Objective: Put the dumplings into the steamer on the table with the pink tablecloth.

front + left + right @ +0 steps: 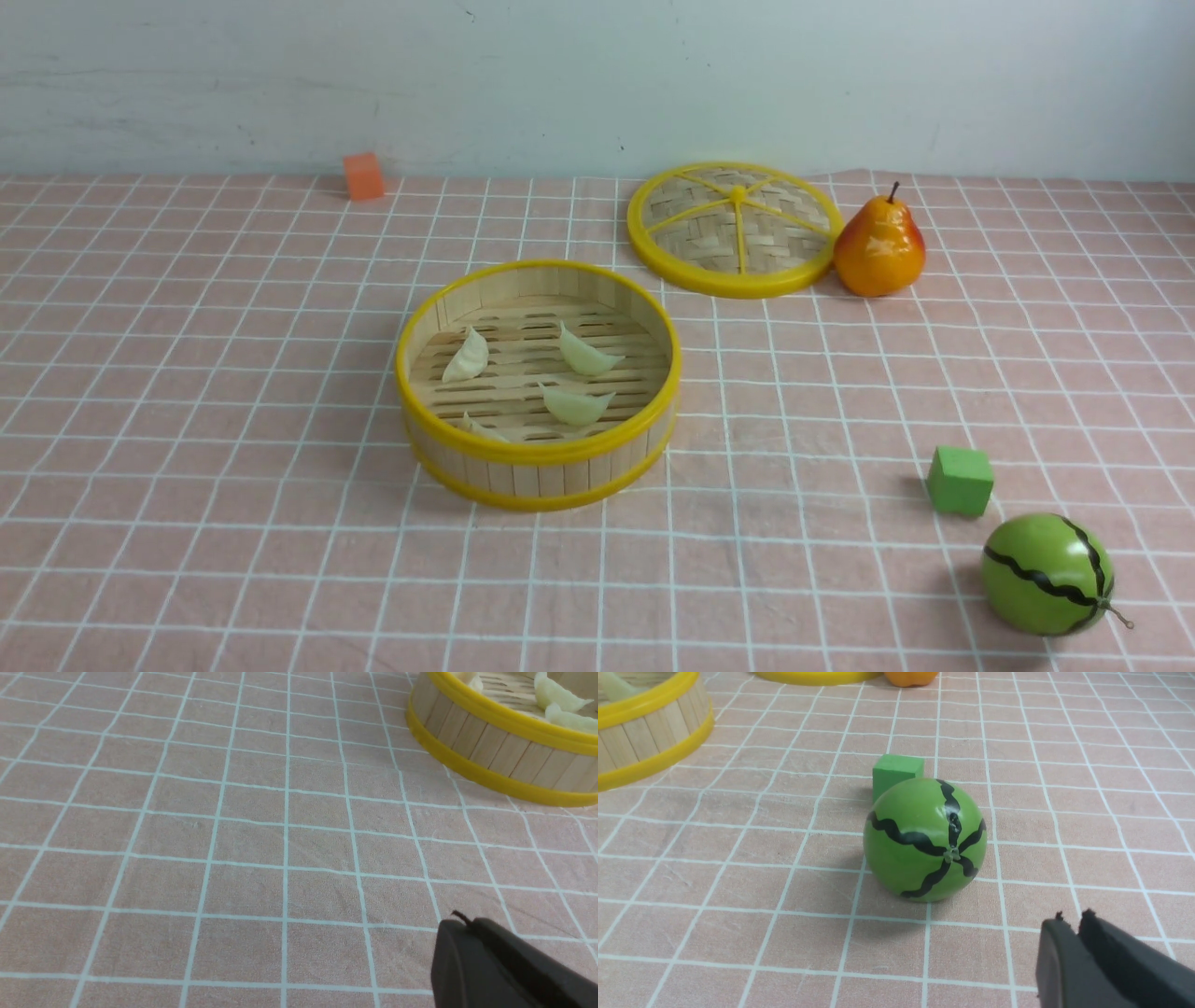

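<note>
Evidently filled: one steamer (539, 454), left of centre, slatted floor bearing four dumplings (576, 405), presumably set there as the task asks. Left gripper (460, 921): closed, nothing held. Lid (738, 233): set aside, likely for access. Right gripper (1073, 921): tips slightly parted, empty, its work probably over.

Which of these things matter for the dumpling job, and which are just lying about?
For the job:
- dumplings
- steamer
- woven lid
- pink tablecloth

Just lying about:
- pear
- watermelon
- green block
- orange block
</note>
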`<action>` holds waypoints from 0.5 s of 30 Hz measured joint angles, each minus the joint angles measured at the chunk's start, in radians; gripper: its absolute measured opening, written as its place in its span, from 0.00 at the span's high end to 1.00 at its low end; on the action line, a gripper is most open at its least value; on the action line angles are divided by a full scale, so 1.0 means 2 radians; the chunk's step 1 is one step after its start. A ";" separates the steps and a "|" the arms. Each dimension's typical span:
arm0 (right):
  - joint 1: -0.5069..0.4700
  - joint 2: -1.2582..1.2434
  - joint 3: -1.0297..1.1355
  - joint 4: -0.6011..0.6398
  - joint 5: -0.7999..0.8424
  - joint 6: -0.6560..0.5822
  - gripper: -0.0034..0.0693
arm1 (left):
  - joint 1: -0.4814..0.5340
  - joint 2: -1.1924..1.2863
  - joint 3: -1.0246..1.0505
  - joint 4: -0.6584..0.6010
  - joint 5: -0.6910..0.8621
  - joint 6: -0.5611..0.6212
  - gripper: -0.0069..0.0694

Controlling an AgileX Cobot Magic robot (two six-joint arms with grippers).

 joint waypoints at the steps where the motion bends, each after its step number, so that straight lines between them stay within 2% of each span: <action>1: 0.000 0.000 0.000 0.000 0.000 0.000 0.87 | 0.000 0.000 0.000 -0.001 0.000 0.001 0.93; 15: 0.000 0.000 0.000 0.000 0.000 0.000 0.84 | 0.000 0.000 0.000 -0.001 0.000 0.003 0.93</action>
